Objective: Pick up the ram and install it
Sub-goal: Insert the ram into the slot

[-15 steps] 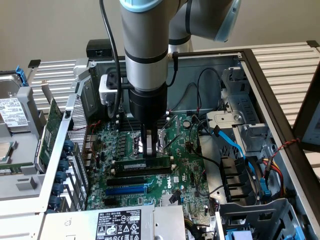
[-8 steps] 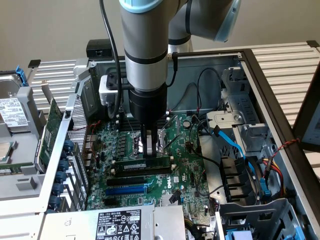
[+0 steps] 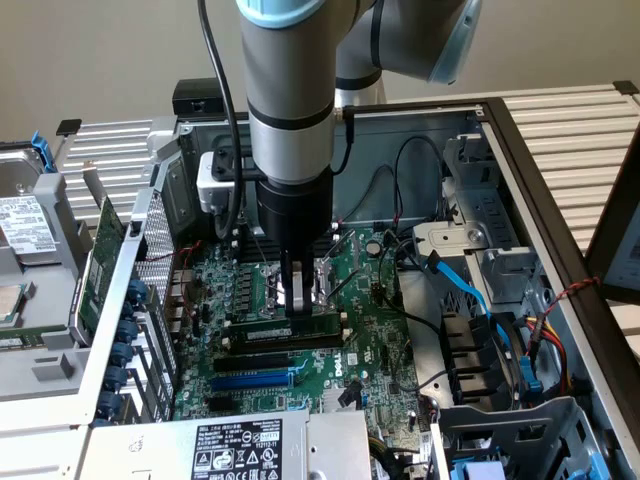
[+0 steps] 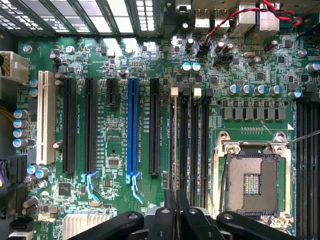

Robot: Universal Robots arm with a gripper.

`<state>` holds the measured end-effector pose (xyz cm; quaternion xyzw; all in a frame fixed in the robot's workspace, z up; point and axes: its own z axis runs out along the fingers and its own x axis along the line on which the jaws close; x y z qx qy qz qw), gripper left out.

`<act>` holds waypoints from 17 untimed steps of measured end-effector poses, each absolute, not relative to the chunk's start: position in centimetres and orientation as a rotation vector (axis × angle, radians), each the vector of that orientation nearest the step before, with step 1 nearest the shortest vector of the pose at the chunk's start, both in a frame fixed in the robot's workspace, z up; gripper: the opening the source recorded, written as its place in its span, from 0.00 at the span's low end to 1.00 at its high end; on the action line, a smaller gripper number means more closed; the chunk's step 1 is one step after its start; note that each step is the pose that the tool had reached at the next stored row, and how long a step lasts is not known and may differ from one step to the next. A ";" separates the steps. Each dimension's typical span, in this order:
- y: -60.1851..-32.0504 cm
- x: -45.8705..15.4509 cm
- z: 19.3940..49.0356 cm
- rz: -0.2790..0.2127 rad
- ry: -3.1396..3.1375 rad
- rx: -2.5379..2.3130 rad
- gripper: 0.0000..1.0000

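**The ram (image 3: pixel 270 328) held on edge at the memory slots, with alignment the open risk**

The ram is in the claw's grasp, low over the motherboard (image 4: pixel 110 150). In the exterior view it lies lengthwise as a green strip with dark chips, directly under the gripper (image 3: pixel 297 305). In the wrist view the ram (image 4: pixel 174 145) shows edge-on as a thin line. It runs along the memory slot closest to the black expansion slot (image 4: pixel 154 125), the outermost of the four memory slots (image 4: pixel 196 145). The gripper (image 4: pixel 176 197) is drawn narrow, its two fingers (image 4: pixel 169 205) pinched against the stick's flat faces near the middle of its length. I cannot tell whether the lower edge has entered the slot or only rests above it.

Several things could go wrong from here:

- **Sideways offset.** The slots stand close together, so the edge could land on the plastic wall between two of them and not in the channel.
- **Tilt in the grasp.** A stick held only at its middle can tilt, so one end would go in first and the other ride high. Pushing in that state would load the board unevenly.
- **Latches (image 4: pixel 174 91).** The pictures do not show whether they are open. If they are shut, they would block the corners.
- **Notch.** Its position cannot be seen, and a reversed stick would refuse to seat.
- **Nearby parts.** The capacitors (image 4: pixel 191 66) beyond the latches and the open processor socket (image 4: pixel 252 182) past the last slot are close enough to be struck by a slip.
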<state>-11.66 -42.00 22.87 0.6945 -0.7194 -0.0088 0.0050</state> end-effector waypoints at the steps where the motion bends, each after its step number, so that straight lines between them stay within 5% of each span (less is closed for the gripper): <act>1: -42.0 -11.7 22.9 -0.027 -2.253 2.175 0.13; 17: -42.0 -11.8 22.4 -0.025 -2.254 2.176 0.15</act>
